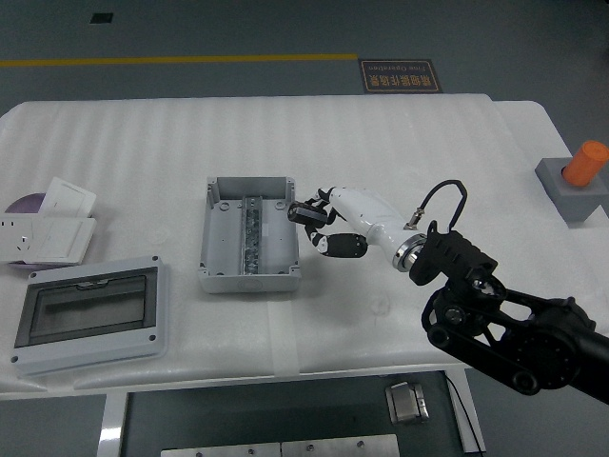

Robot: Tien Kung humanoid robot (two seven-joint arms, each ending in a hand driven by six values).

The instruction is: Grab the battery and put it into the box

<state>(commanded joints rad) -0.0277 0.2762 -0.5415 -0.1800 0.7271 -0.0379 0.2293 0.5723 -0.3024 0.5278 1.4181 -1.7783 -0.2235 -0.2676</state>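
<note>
The grey open box [249,184] lies left of the table's middle, with a metal rail along its floor. My right hand [319,227], white with dark tips, reaches in from the lower right and is at the box's right wall, well above the table. I cannot make out a battery there. The spot where one lay, right of the box, is covered by the white back of the hand. I cannot tell whether the hand holds a battery.
A grey enclosure with a clear lid [90,316] lies at the front left. White socket parts [48,233] lie at the left edge. A grey block with an orange knob [576,181] stands at the right edge. My black right arm [504,328] crosses the front right.
</note>
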